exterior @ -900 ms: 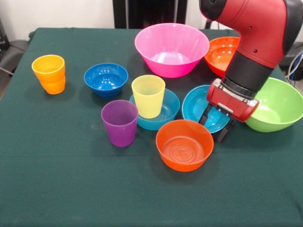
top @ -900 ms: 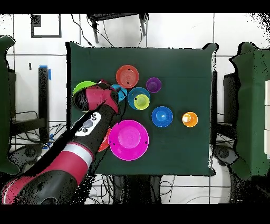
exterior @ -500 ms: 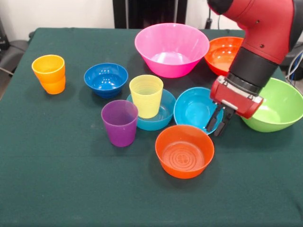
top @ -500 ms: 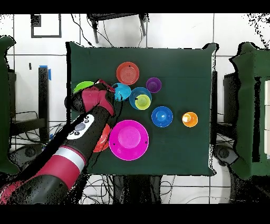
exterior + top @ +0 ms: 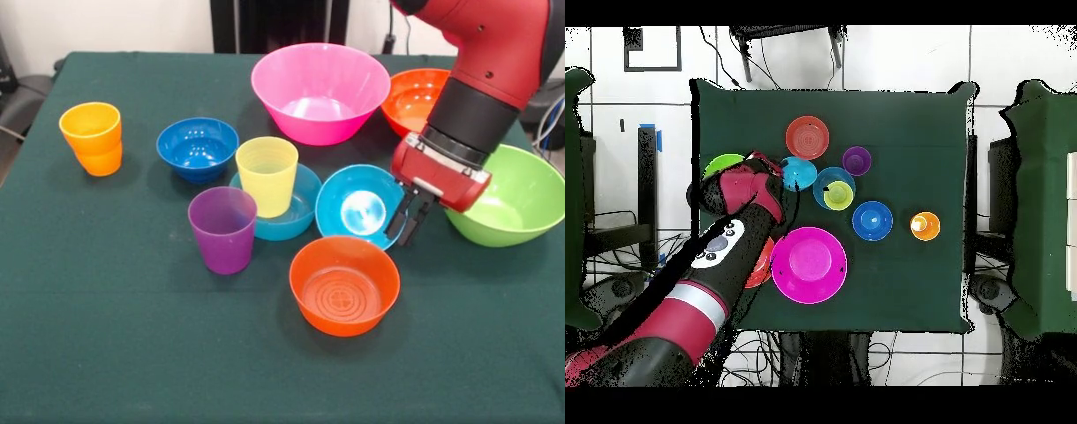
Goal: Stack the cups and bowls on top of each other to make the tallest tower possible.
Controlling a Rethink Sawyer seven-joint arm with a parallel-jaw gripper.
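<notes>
My gripper (image 5: 410, 223) is shut on the right rim of the small cyan bowl (image 5: 360, 207), which is tipped up towards the camera and touches the mid-blue bowl (image 5: 298, 210). The pale yellow cup (image 5: 267, 175) stands upright in that mid-blue bowl. The purple cup (image 5: 222, 228) stands just left of it, the orange cup (image 5: 91, 137) far left. A small orange-red bowl (image 5: 344, 283) sits in front of the cyan one. In the overhead view the gripper (image 5: 778, 172) is at the cyan bowl (image 5: 801, 174), beside the yellow cup (image 5: 837, 197).
A dark blue bowl (image 5: 198, 147) sits behind the yellow cup. The large pink bowl (image 5: 320, 88) and large orange-red bowl (image 5: 413, 99) stand at the back. The lime green bowl (image 5: 519, 196) lies close to the right of my gripper.
The fingers have shut on the cyan bowl's rim, then lifted and tilted it and drawn it left. The mid-blue bowl with the yellow cup has shifted slightly left.
</notes>
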